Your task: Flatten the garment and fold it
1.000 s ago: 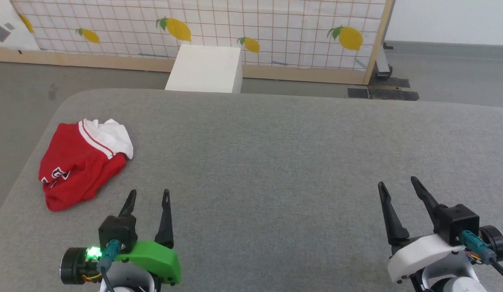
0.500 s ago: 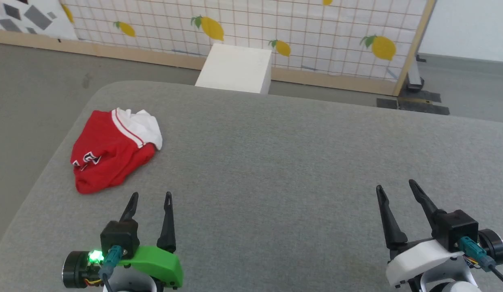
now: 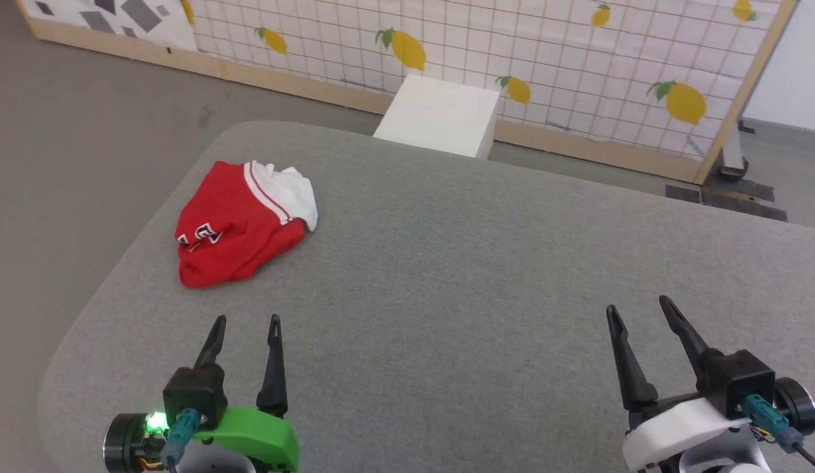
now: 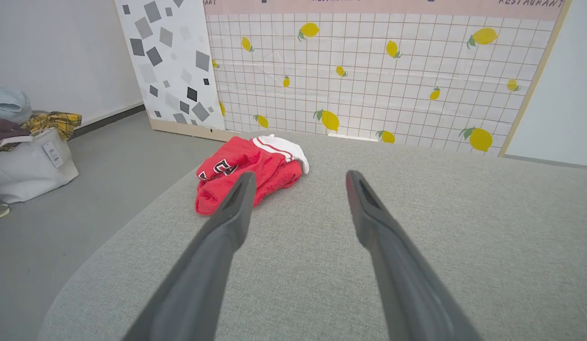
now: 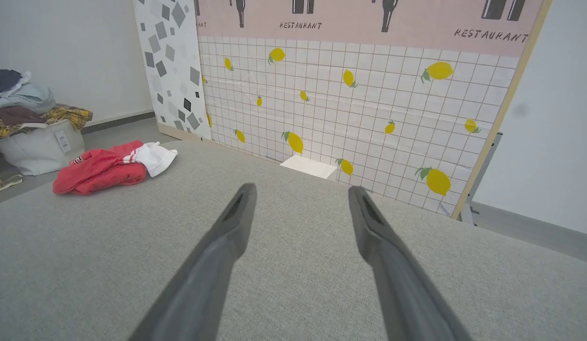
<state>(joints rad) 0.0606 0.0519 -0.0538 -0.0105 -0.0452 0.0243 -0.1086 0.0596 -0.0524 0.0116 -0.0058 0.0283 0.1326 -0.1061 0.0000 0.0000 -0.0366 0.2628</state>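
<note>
One broad grey tabletop [image 3: 480, 263] carries the garment [image 3: 240, 230], a crumpled red-and-white heap near its far left corner, ahead of the left gripper [image 3: 246, 318] and well apart from the right gripper [image 3: 637, 303]; both stand spread, empty.

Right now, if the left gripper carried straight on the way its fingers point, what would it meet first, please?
Most likely the red jersey: it lies ahead of the open left gripper on the table. The left wrist view shows it slightly left of centre, so contact may be glancing.
</note>
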